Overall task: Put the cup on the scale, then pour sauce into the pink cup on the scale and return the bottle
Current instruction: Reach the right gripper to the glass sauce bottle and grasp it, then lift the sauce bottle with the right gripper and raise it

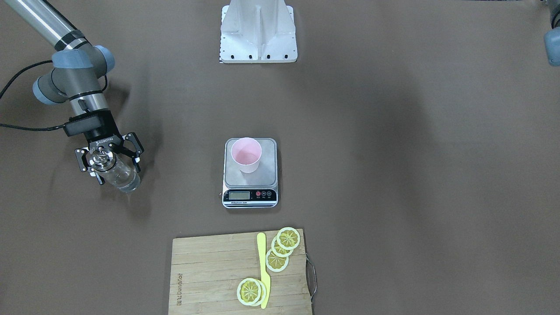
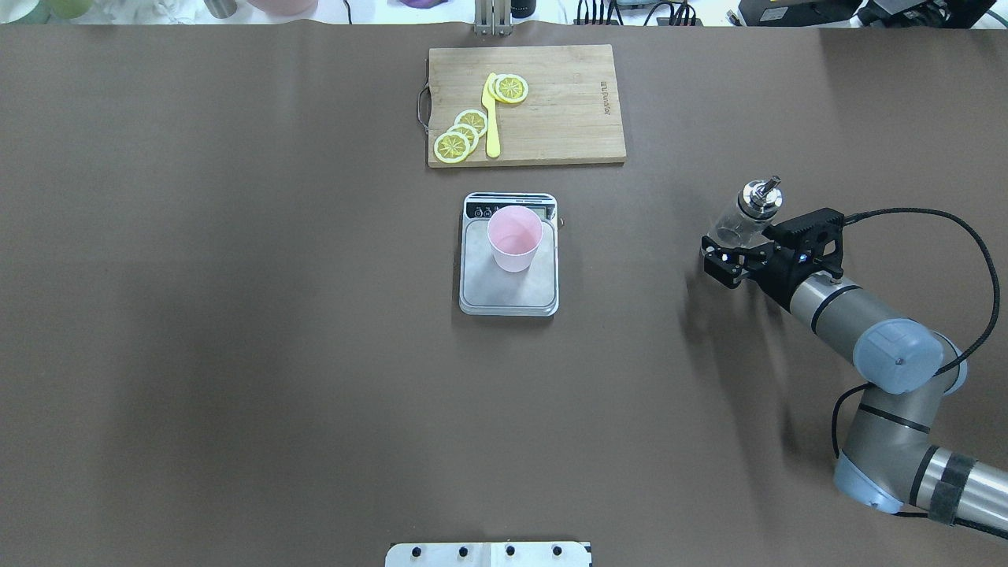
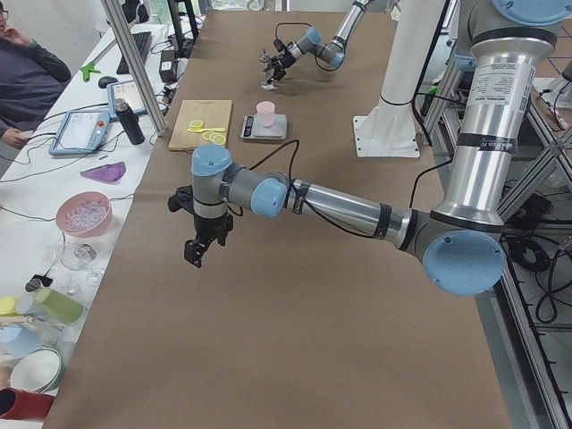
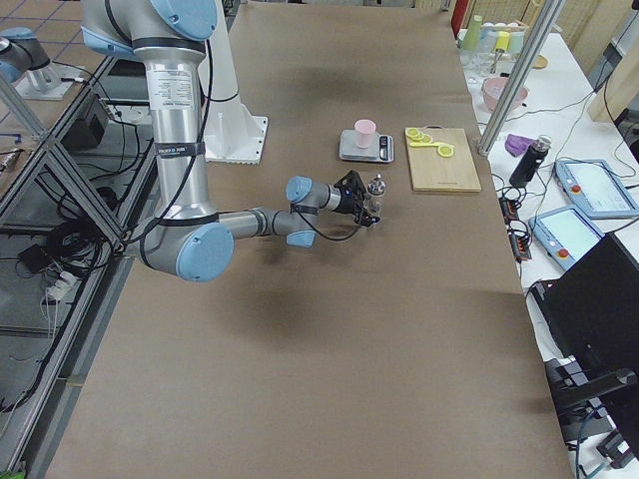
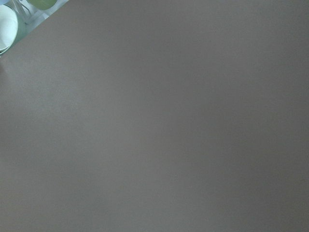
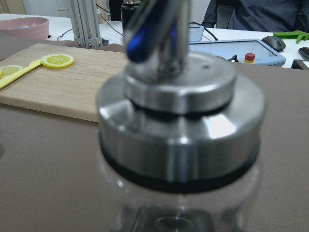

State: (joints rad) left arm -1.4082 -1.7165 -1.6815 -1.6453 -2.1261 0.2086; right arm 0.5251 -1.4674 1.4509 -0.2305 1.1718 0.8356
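Bottle [image 2: 736,224] of clear glass with a shiny metal pourer stands between the right hand's open fingers at the overhead view's right, well apart from the pale pink tapered cup [image 2: 514,239] on the steel-topped scale [image 2: 508,298].

Silver arm tubes [image 1: 39,19], blue joint caps [image 2: 898,358], black Robotiq-marked right gripper [image 1: 114,168], black cables [image 2: 906,210]

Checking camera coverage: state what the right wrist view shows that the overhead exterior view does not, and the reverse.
Only the right wrist view: a close, blurred look at the bottle and its silver cap, and a pendant with a red button beyond the table. Only the overhead: the pink cup standing on the scale, and the right gripper around the bottle. Both: bottle, wooden cutting board, lemon slices.
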